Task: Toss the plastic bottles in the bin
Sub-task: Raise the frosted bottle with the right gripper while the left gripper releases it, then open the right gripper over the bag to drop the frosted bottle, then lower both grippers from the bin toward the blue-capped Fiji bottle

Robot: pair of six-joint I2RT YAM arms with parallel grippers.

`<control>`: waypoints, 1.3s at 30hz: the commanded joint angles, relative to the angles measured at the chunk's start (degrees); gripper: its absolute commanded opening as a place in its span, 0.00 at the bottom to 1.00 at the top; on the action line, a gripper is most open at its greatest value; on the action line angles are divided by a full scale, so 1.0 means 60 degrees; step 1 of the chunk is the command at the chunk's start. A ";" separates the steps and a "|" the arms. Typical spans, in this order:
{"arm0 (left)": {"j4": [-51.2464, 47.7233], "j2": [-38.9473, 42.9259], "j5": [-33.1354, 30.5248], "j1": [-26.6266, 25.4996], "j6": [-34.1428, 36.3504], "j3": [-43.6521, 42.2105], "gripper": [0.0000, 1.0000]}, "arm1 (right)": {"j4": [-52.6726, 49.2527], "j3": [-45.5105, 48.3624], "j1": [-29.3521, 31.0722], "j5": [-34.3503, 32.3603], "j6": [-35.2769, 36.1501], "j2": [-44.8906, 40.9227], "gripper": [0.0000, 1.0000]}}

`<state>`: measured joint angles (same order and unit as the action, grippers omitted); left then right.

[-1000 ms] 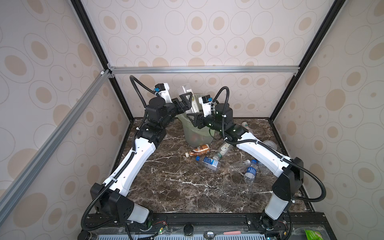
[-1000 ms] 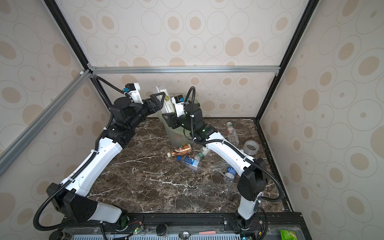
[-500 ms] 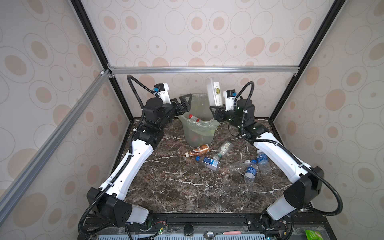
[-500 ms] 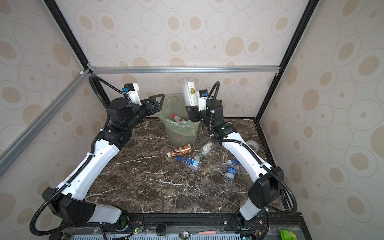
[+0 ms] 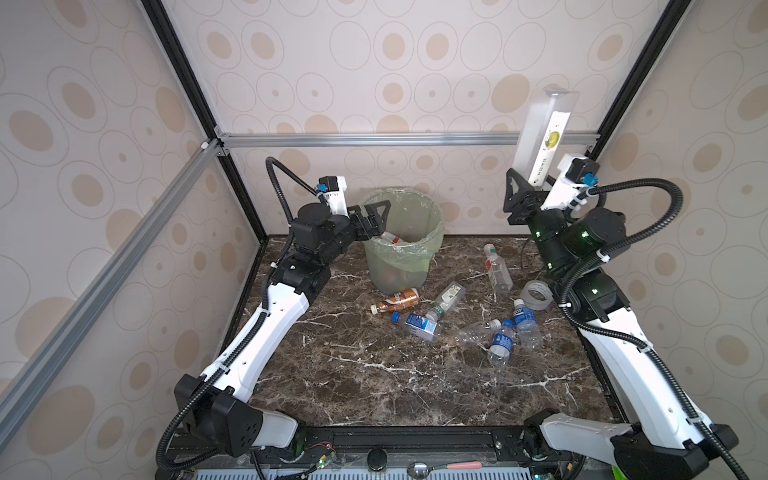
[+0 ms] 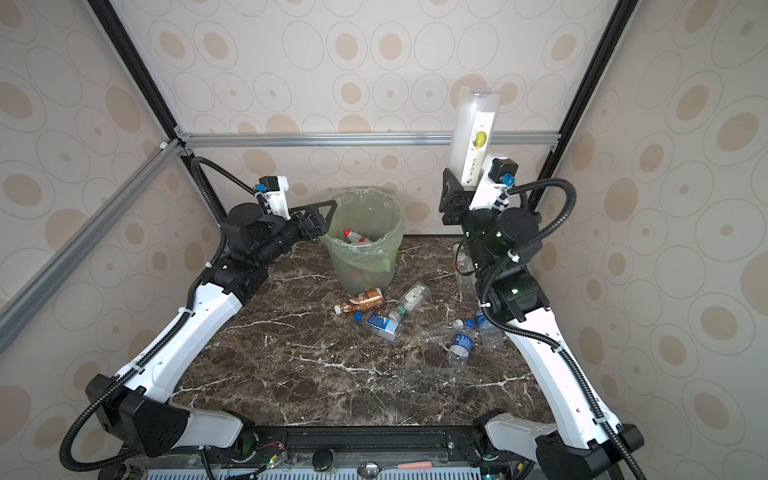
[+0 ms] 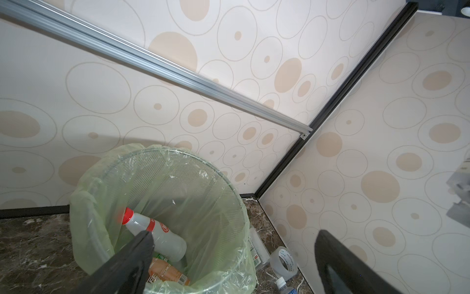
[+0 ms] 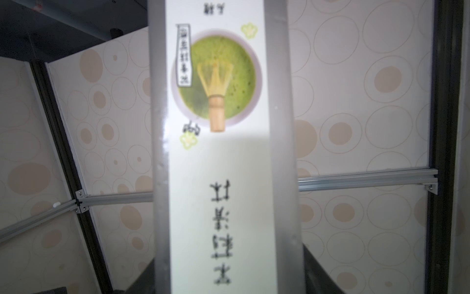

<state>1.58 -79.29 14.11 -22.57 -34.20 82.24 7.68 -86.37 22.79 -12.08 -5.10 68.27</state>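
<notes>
While left jaws gape wide by the bin, right jaws clasp a tall clear container

We see a tall clear container filling the middle and rising straight out from our hand. Its white label shows a green matcha bowl with a bamboo whisk, and blurred dark characters nearer the hand. Dark fingers press its base from both sides. Beyond the container stand spotted walls, a silver rail and black posts.
</notes>
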 commanded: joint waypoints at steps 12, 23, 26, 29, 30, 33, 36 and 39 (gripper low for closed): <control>-0.0194 0.0740 -0.0193 -0.0043 0.0340 -0.0354 0.99 | -0.4148 -0.3664 0.0653 0.2901 -0.1282 0.4792 0.84; -0.0102 0.0866 -0.0198 -0.0043 0.0245 -0.0711 0.99 | -0.3959 -0.3407 0.0746 0.2017 -0.0915 0.3910 1.00; -0.0088 0.0854 -0.0149 -0.0033 0.0192 -0.0756 0.99 | -0.4011 -0.3338 0.0745 0.1970 -0.0876 0.3800 1.00; -0.0136 0.0893 -0.0155 -0.0047 0.0191 -0.0826 0.99 | -0.3985 -0.3220 0.0751 0.1898 -0.0813 0.3670 1.00; -0.0145 0.0895 -0.0158 -0.0047 0.0191 -0.0844 0.99 | -0.3983 -0.3175 0.0735 0.1897 -0.0793 0.3646 1.00; -0.0275 0.0924 -0.0191 -0.0044 0.0206 -0.0925 0.99 | -0.3928 -0.3014 0.0732 0.1852 -0.0742 0.3504 1.00; -0.0404 0.0969 -0.0249 -0.0051 0.0219 -0.1041 0.99 | -0.3875 -0.2795 0.0742 0.1838 -0.0666 0.3362 1.00; -0.0458 0.1023 -0.0287 -0.0060 0.0203 -0.1137 0.99 | -0.3843 -0.2549 0.0741 0.1808 -0.0629 0.3199 1.00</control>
<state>-0.21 -74.67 12.53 -22.57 -33.19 75.59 -16.19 -102.72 27.27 -0.45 -9.87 90.00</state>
